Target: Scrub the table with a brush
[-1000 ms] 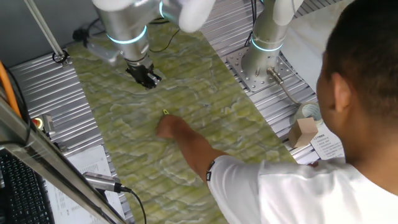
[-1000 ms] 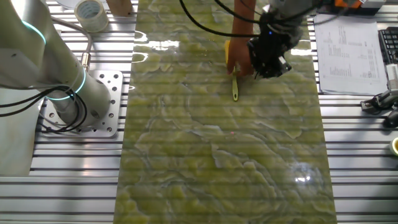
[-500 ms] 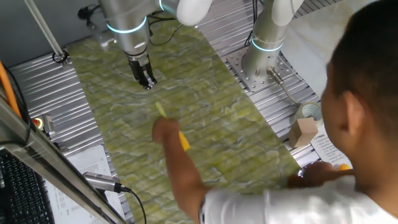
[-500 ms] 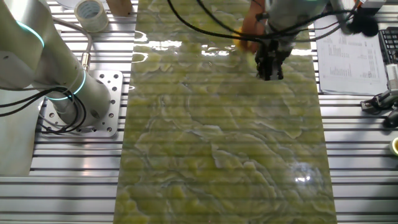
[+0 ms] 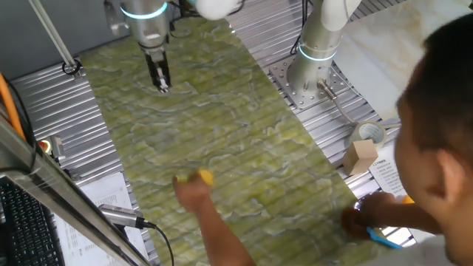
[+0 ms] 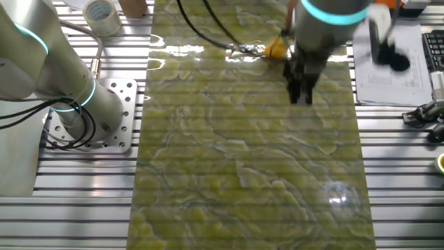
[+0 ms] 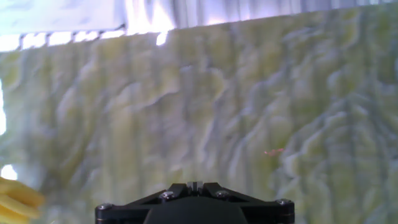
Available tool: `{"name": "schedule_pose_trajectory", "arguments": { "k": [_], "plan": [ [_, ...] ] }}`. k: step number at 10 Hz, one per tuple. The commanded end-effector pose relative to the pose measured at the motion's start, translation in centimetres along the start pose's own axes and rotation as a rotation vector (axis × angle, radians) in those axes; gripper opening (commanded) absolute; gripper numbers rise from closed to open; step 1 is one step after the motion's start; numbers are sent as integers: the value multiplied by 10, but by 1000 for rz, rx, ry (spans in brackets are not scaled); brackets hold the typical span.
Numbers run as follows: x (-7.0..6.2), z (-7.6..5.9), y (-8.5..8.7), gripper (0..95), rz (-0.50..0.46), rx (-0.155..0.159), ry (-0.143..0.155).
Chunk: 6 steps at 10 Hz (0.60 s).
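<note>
The table (image 5: 244,140) is a long olive-green and pale yellow marbled strip, also in the other fixed view (image 6: 243,173) and filling the hand view (image 7: 217,106). The small yellow brush (image 5: 203,177) is held in a person's hand (image 5: 191,191) just above the table's near part. In the other fixed view the brush (image 6: 276,50) peeks out beside the arm, and a yellow blur (image 7: 13,202) shows at the bottom left of the hand view. My gripper (image 5: 160,81) (image 6: 300,96) (image 7: 194,185) hangs over the table, fingers down, shut and empty, well apart from the brush.
A second robot arm stands on a bolted base (image 5: 314,55) (image 6: 83,111) beside the table. A tape roll (image 6: 102,14) and a cardboard box (image 5: 361,157) lie off the strip. Papers (image 6: 388,59) and a keyboard (image 5: 22,222) sit on the other side. The person's head (image 5: 443,111) fills the right of one view.
The person's hand lifted the brush off the table and drew it back toward the near end. My gripper moved away from it along the table and turned with its fingers still downward.
</note>
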<state>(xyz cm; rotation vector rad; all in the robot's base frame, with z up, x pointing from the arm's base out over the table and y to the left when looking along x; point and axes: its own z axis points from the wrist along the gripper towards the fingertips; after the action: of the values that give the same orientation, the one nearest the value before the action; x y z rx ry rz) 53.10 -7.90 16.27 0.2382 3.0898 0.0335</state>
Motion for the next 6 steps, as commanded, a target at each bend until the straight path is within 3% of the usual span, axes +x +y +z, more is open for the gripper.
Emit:
{"name": "schedule_pose_trajectory", "arguments": {
  "k": [1,2,4,6],
  "plan": [
    [-3,-1,-15,0,-202,44,21],
    [-3,-1,-11,0,-239,96,10],
    [-1,4,0,0,-246,100,-6],
    [1,7,20,0,-253,129,-9]
  ]
}}
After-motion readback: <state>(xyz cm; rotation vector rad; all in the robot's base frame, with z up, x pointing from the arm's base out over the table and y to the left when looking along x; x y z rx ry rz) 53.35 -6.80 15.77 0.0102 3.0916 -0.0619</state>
